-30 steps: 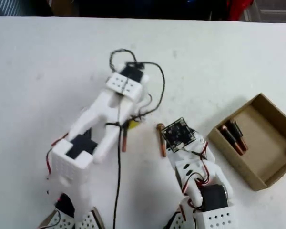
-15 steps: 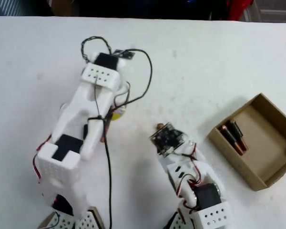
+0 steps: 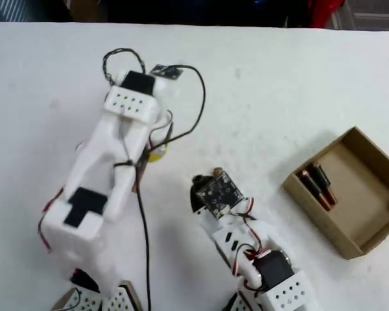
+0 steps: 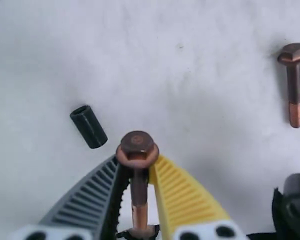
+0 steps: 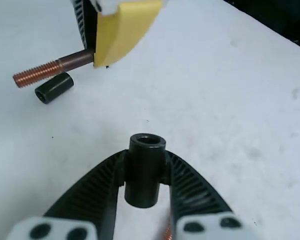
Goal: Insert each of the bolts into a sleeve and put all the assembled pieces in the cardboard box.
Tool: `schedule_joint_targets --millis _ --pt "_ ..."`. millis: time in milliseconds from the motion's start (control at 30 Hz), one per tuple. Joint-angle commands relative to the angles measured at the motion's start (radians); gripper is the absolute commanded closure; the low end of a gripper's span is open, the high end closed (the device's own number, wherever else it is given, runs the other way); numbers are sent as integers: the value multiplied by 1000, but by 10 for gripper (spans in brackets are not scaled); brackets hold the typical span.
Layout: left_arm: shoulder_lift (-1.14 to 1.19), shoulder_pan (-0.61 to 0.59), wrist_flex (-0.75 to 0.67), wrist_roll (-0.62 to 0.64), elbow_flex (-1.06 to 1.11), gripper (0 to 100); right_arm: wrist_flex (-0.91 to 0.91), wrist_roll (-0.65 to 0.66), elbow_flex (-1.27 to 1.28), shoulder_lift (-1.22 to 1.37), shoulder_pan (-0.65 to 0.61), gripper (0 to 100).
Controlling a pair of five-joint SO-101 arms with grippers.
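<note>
Both arms have shifted leftward across the white table surface (image 3: 298, 84) over the last second: the white left arm (image 3: 110, 155) has swung its wrist toward the far left, and the white right arm (image 3: 246, 246) has turned its wrist the same way. Open brown cardboard box (image 3: 360, 194): sits at the right edge of the table, well apart from both arms, with two assembled bolt-and-sleeve pieces (image 3: 316, 184) lying side by side against its left wall. Left pincer (image 4: 136, 160): one grey and one yellow finger clamped on the shank of a copper-coloured flanged hex bolt (image 4: 138, 185), head projecting past the fingertips, held above the table. Right pincer (image 5: 145, 165): two black fingers closed around a short black cylindrical sleeve (image 5: 145, 170), bore facing away from the wrist. Second copper-coloured bolt (image 4: 293, 82): lies loose on the table, apart from the left pincer. Second black sleeve (image 4: 88, 126): lies on its side on the table, just beside the held bolt.
</note>
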Motion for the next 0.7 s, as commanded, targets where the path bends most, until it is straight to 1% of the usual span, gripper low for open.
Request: schedule_joint_targets --millis 0,100,200,300,400,467,667 --pt "-214 -35 -23 -31 107 980 -50 -46 -6 -4 -15 982" --pt "-297 -38 -60 -29 195 980 -88 -104 -6 -2 -16 982" --pt "-367 -35 -63 -31 262 980 -128 -147 -6 -2 -16 982" --pt "-447 -39 -77 -35 313 980 -173 -181 -5 -2 -64 982" --pt "-544 -47 -123 -34 377 980 -214 -181 -5 -2 -159 982" --pt "-615 -50 -155 -34 434 980 -226 -178 -5 -2 -196 982" --pt "-852 -56 -282 -29 606 980 -266 -176 14 -10 -200 982"
